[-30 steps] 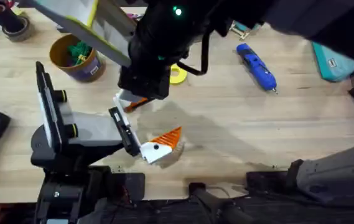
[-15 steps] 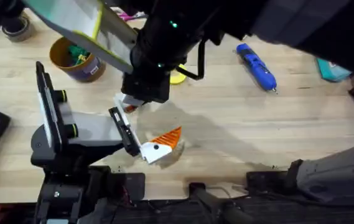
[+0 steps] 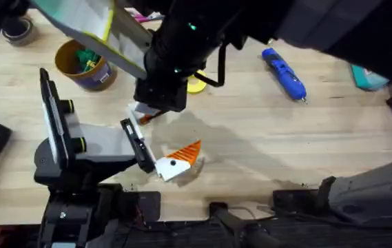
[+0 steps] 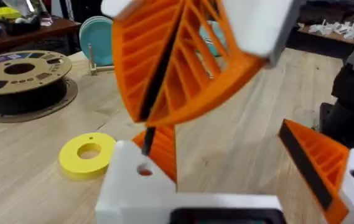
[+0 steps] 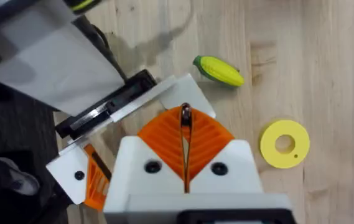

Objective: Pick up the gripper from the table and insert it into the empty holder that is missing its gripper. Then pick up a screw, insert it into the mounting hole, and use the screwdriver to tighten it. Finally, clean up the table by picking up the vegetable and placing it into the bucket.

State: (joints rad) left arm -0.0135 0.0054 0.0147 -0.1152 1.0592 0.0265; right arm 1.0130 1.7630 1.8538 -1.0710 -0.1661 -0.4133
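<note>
My right gripper [image 5: 186, 124] is shut on a thin dark screw [image 4: 147, 140]. It hangs just above the mounting hole [image 4: 144, 169] of the white holder [image 4: 133, 190]. The orange ribbed gripper [image 4: 162, 150] stands in that holder. The holder is one side of my left gripper [image 3: 158, 138], which is open. Its other side is an orange finger [image 3: 184, 153] on a white base. The blue screwdriver [image 3: 284, 74] lies at the far right. The yellow-green vegetable [image 5: 219, 70] lies on the wood beside the holder. The mustard bucket [image 3: 82, 65] stands at the far left.
A yellow ring disc [image 3: 196, 84] lies beside the right arm. A green leafy bunch [image 3: 85, 58] sits in the bucket. A filament spool [image 4: 21, 78] and a teal plate [image 4: 99, 37] stand at the table's far side. A teal thing [image 3: 368, 72] lies at the right edge.
The right arm shifted slightly toward the near side of the table over the holder, then held still. The left arm has not moved.
</note>
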